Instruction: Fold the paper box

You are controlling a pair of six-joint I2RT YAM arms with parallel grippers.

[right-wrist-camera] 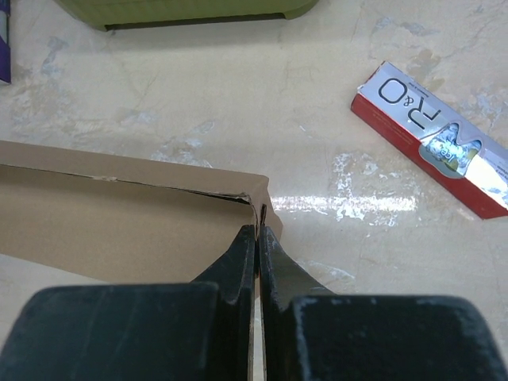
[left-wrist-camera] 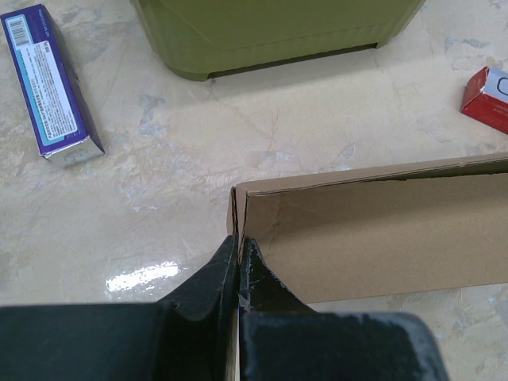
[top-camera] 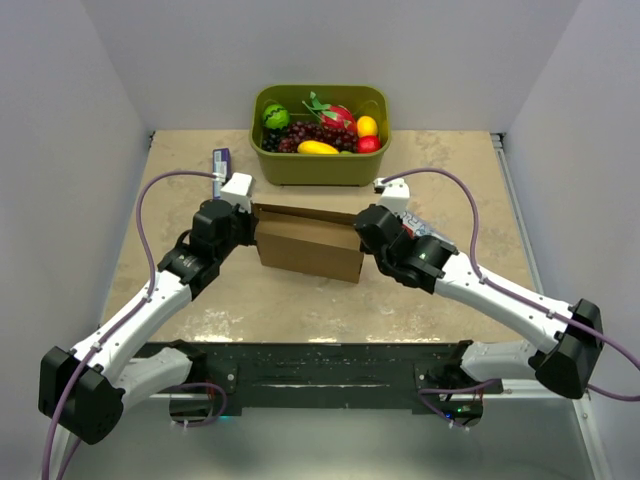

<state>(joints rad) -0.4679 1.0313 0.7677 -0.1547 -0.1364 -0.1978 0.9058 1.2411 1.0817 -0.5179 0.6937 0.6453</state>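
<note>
Marbled bench (top-camera: 300, 300) between white walls is occupied at its middle by the paper box (top-camera: 308, 248), its long axis lying left to right. Its left end is pinched by the left end effector (left-wrist-camera: 238, 248) and its right end by the right end effector (right-wrist-camera: 256, 234), each equally near. Just behind, a green tub (top-camera: 320, 172) is filled with fruit (top-camera: 320, 132).
</note>
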